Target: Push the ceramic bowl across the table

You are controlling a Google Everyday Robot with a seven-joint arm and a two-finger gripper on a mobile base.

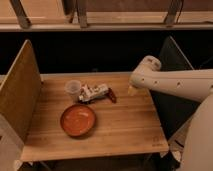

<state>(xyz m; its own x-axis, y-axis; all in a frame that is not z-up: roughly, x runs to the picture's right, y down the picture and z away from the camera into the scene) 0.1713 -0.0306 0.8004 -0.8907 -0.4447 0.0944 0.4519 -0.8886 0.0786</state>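
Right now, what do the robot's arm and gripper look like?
The arm is thick, smooth and off-white, a rounded tube ending in a bulbous joint. No cables show, but small dark dots run along its side. The gripper is a small pale tip below that joint, over the table's far half.

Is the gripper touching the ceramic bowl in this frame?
No, the gripper hangs above the right part of the table, clearly apart from the ceramic bowl at front left.
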